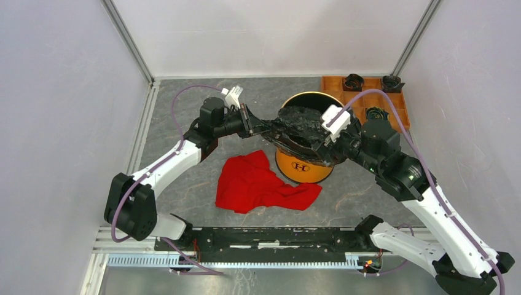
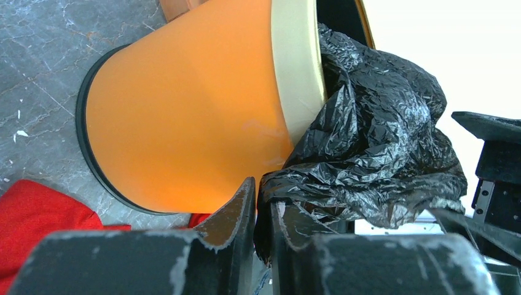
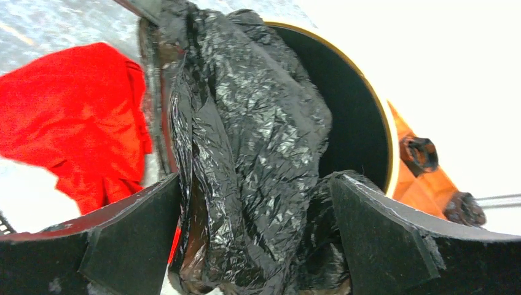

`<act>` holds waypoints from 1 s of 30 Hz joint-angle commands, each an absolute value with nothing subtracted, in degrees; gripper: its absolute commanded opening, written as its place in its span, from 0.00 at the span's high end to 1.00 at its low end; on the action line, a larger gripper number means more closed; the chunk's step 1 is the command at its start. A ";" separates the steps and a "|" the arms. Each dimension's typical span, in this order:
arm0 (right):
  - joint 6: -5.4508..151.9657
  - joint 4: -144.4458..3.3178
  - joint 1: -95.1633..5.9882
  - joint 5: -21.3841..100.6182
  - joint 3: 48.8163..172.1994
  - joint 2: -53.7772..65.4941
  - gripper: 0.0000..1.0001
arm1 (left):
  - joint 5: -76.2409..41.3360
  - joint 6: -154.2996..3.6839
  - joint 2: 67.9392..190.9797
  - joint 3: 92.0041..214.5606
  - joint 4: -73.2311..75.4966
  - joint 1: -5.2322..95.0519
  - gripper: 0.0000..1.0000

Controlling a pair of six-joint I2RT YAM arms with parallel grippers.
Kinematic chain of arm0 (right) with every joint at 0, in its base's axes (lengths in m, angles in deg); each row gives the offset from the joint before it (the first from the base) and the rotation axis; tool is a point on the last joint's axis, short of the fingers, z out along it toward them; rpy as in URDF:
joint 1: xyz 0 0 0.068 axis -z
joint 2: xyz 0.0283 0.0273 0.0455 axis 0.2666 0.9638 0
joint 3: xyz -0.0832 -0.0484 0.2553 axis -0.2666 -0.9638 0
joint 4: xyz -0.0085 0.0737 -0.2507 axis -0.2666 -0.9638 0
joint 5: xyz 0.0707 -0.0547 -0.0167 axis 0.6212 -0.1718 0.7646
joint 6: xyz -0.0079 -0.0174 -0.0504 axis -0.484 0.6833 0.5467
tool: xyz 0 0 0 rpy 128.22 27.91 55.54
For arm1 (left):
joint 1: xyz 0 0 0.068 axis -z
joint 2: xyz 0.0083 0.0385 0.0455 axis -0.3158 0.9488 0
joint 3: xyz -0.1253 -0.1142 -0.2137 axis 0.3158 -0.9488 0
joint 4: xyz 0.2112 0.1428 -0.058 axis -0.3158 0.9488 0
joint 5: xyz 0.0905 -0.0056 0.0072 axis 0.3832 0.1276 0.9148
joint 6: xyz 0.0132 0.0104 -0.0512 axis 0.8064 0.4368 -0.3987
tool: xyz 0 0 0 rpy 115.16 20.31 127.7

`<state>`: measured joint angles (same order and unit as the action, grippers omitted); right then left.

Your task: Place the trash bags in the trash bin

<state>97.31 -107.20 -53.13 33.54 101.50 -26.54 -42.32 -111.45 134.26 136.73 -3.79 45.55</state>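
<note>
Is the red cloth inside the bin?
No, the red cloth lies spread on the table in front of the bin, outside it.

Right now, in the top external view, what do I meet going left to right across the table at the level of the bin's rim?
left gripper → trash bag → right gripper → compartment tray. Left out: the trash bin and the red cloth, whose spans overlap the others.
</note>
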 commanded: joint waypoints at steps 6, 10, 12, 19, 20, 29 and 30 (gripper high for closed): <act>93.37 -94.07 -54.36 12.45 102.80 -23.88 0.68 | -42.58 -111.32 134.03 139.42 -5.91 45.92 0.80; 92.22 -91.87 -54.31 5.09 104.95 -18.68 0.87 | -42.63 -111.28 134.42 139.94 -5.90 45.92 0.80; 93.42 -88.88 -53.96 3.10 105.50 -16.30 0.93 | -42.61 -111.13 134.60 140.16 -5.90 45.92 0.80; 98.11 -80.38 -46.71 9.77 111.03 -4.88 0.99 | -42.52 -111.06 136.27 141.11 -6.64 45.92 0.80; 98.46 -79.91 -45.31 10.16 111.88 -3.13 1.00 | -42.58 -111.22 136.62 141.25 -6.88 45.92 0.80; 103.84 -78.40 -40.50 20.80 119.85 10.61 0.96 | -42.76 -111.51 141.24 142.98 -8.83 45.92 0.93; 104.42 -78.68 -40.33 21.41 120.73 12.00 0.95 | -42.61 -111.72 141.81 142.99 -9.21 45.92 0.95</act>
<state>100.83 -82.09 -40.83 16.27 115.47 8.70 -42.32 -111.45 139.83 140.25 -5.28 45.55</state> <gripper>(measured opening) 0.033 0.084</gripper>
